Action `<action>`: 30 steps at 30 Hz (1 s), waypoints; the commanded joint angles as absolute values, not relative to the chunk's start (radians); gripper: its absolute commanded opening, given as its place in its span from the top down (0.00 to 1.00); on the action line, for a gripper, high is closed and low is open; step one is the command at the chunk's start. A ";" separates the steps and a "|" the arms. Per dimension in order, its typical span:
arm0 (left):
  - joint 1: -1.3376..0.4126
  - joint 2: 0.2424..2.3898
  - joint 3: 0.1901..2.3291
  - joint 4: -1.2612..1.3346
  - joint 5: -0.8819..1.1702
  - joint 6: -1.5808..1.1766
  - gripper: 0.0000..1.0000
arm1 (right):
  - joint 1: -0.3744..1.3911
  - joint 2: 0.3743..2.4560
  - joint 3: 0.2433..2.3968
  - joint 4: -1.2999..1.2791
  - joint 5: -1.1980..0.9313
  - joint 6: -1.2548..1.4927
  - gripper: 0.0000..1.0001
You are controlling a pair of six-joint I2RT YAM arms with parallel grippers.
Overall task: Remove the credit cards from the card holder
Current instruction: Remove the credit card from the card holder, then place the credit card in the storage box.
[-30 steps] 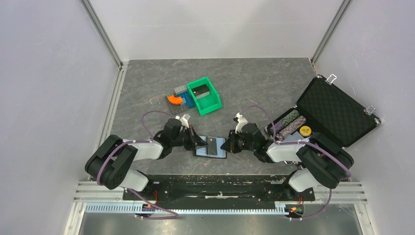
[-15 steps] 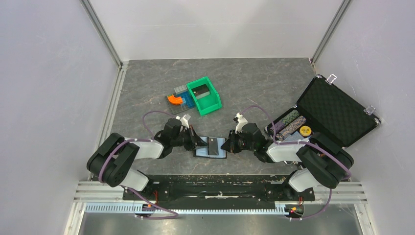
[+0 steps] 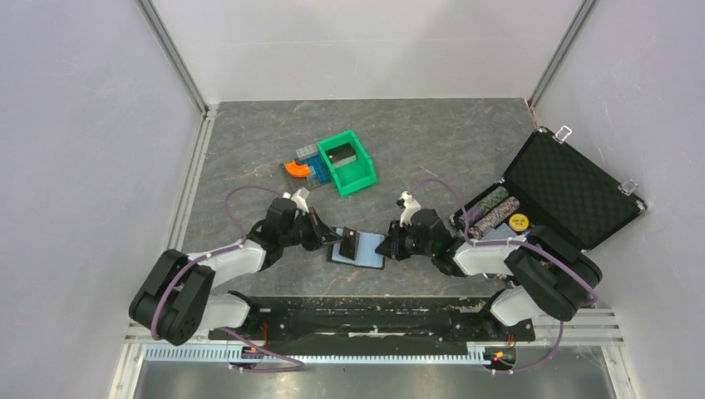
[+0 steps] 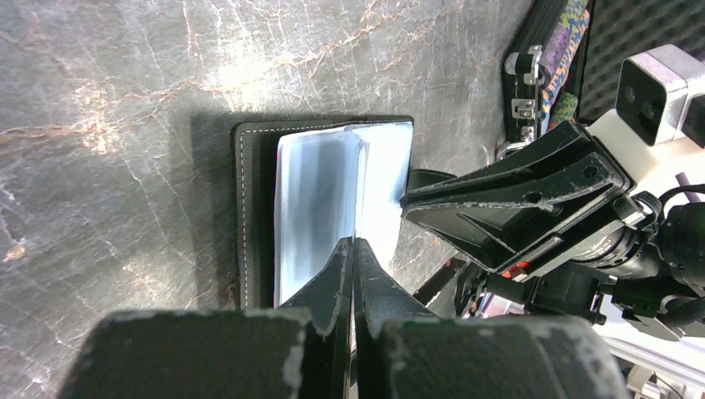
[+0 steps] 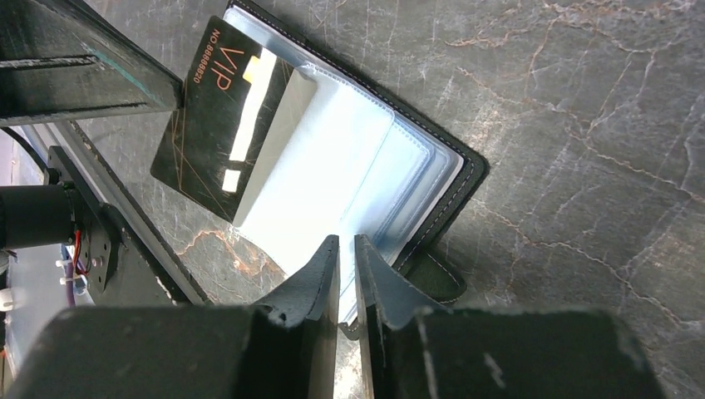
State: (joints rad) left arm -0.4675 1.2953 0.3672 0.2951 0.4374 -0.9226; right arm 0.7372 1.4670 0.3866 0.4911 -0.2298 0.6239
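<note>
1. The card holder (image 3: 371,248) lies open on the bench (image 3: 432,141) near its front edge, between both arms; 1 black credit card (image 5: 218,116) sticks out, its inner edge under a clear sleeve.
2. The left fingers (image 4: 352,249) are clamped on the card's outer edge; the right fingers (image 5: 347,246) pinch the holder's sleeves, partly hiding them.
3. Well beyond, the green bin (image 3: 330,166) holds a dark, unclear item; the open case (image 3: 569,183) at right holds chip rolls (image 3: 495,208).
</note>
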 commanded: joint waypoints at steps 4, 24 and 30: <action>-0.458 1.226 0.372 0.239 0.426 -0.873 0.98 | 0.733 1.410 0.383 0.422 -0.225 0.587 0.83; -0.457 1.241 0.360 0.270 0.484 -0.878 0.98 | 0.787 1.378 0.452 0.460 -0.254 0.627 0.72; -0.459 1.274 0.357 0.323 0.506 -0.897 0.96 | 0.803 1.455 0.508 0.462 -0.239 0.628 0.72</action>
State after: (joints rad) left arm -0.4610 1.2564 0.3649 0.2489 0.4671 -0.9157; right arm 0.7979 1.4178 0.4549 0.4049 -0.2428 0.6205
